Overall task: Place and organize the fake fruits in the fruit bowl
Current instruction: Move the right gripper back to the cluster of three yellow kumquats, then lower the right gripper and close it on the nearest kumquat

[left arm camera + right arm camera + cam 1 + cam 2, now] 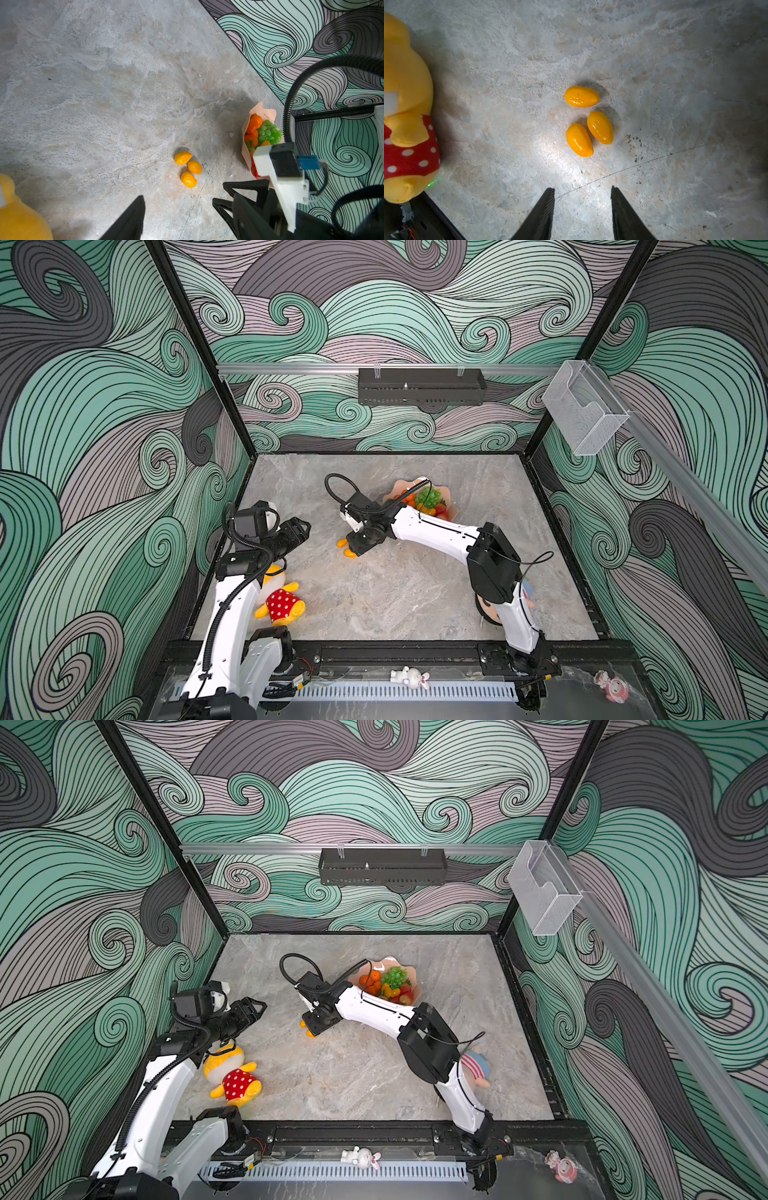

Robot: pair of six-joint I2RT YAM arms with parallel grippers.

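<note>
my right gripper points down at the table, directly over the kumquats, which show only partly past its body. my right arm crosses the near rim of the fruit bowl. grapes, tangerines and strawberries lie inside. my left gripper hangs well apart to the left, beyond the polka-dot plush toy.

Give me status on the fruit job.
Done: grapes, tangerines and strawberries sit in the bowl. In hand: nothing; the right end effector hangs open over three kumquats on the table. Left: those three kumquats.
</note>
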